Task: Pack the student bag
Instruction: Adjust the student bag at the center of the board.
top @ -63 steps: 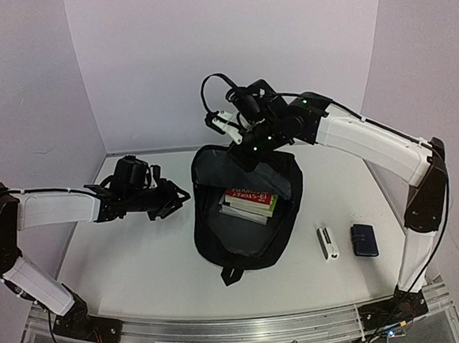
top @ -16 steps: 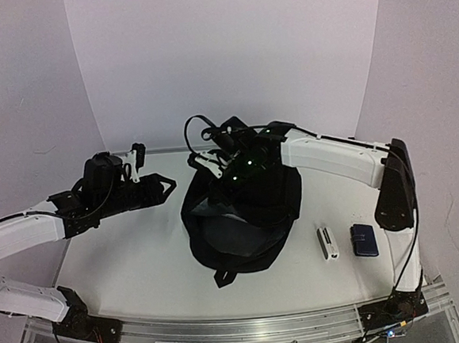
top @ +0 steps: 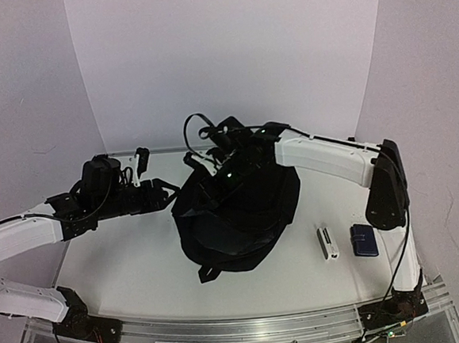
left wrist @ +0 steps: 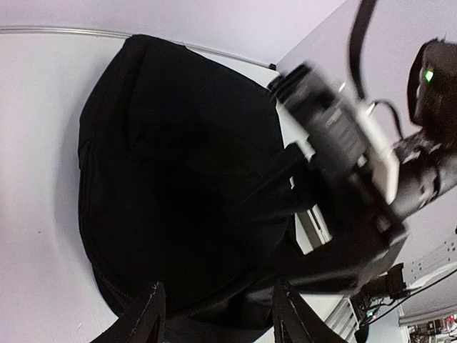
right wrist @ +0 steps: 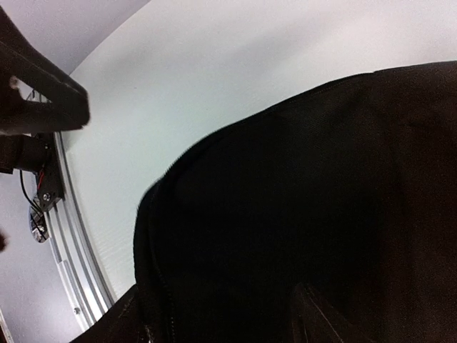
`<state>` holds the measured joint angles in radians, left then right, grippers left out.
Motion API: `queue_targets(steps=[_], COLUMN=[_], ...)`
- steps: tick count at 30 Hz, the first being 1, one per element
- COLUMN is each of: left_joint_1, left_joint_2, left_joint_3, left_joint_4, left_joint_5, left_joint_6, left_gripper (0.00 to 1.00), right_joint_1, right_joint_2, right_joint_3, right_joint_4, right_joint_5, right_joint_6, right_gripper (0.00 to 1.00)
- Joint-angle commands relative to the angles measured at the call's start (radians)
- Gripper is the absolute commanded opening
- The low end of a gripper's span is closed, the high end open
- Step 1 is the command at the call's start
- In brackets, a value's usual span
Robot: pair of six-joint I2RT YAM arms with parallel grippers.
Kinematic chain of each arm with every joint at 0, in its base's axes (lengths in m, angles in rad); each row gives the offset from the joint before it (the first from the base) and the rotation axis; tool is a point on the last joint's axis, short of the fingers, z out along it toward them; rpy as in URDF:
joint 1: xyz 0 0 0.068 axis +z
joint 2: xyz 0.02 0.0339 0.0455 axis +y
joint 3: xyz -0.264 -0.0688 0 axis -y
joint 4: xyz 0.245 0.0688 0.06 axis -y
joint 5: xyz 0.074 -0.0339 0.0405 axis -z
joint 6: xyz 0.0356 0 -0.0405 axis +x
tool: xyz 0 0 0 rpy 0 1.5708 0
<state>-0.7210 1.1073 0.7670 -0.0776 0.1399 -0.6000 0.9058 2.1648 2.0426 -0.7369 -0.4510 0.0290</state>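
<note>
The student bag [top: 241, 218], a black soft backpack, lies slumped in the middle of the table with its flap folded over, so its inside is hidden. My right gripper [top: 205, 167] hovers over the bag's far left top, and in its wrist view [right wrist: 218, 321] the jaws stand open just above the black fabric [right wrist: 321, 200]. My left gripper [top: 166, 194] sits at the bag's left edge. Seen from the left wrist [left wrist: 220, 314], its fingers are apart, with the bag's dark side [left wrist: 186, 164] close in front.
A small white box [top: 327, 242] and a dark-blue case [top: 364, 239] lie right of the bag. The metal rail [top: 242, 333] runs along the near edge. White walls enclose the back and sides. The right arm [left wrist: 343, 143] crosses above the bag.
The bag's flap has been drawn over, hiding the books and grey lining, and the bag has slid left. My right gripper has opened and let the fabric go. The left gripper has stayed near the bag.
</note>
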Motion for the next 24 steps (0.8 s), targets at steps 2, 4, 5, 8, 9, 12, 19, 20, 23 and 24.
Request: queue_targets(steps=[2,4,5,8,9,12,19,20,23,24], left_joint_1=[-0.023,-0.033,-0.04,-0.067,-0.079,-0.098,-0.202,-0.214,-0.242,-0.246], left_joint_2=[0.073,0.095,0.103,0.135,0.142,0.169,0.397,0.438,0.549,0.58], left_joint_3=[0.078,0.111,0.127,0.181,0.192,0.221,0.401,0.424,0.506,0.523], left_joint_4=[0.02,0.016,0.01,-0.03,-0.034,-0.044,-0.142,-0.145,-0.143,-0.131], left_joint_5=[0.15,0.179,0.181,0.182,0.176,0.177,0.158,0.168,0.197,0.212], left_joint_6=[0.084,0.11,0.118,0.152,0.161,0.16,0.185,0.182,0.156,0.143], left_gripper=[0.51,0.51,0.51,0.51,0.51,0.51,0.38,0.36,0.32,0.31], right_joint_1=[-0.124,-0.159,-0.175,-0.226,-0.246,-0.308,-0.447,-0.467,-0.505,-0.511], right_joint_2=[-0.273,-0.328,-0.359,-0.427,-0.446,-0.492,-0.531,-0.526,-0.506,-0.497], right_joint_3=[-0.101,-0.174,-0.206,-0.321,-0.359,-0.466,-0.702,-0.723,-0.782,-0.797], right_joint_4=[0.028,0.029,0.03,0.032,0.035,0.047,0.107,0.117,0.173,0.194], right_joint_5=[-0.096,-0.107,-0.103,-0.101,-0.109,-0.124,-0.169,-0.186,-0.234,-0.25], right_joint_6=[0.062,0.058,0.056,0.056,0.057,0.074,0.122,0.131,0.174,0.192], right_gripper=[0.68,0.68,0.68,0.68,0.68,0.67,0.62,0.61,0.61,0.6])
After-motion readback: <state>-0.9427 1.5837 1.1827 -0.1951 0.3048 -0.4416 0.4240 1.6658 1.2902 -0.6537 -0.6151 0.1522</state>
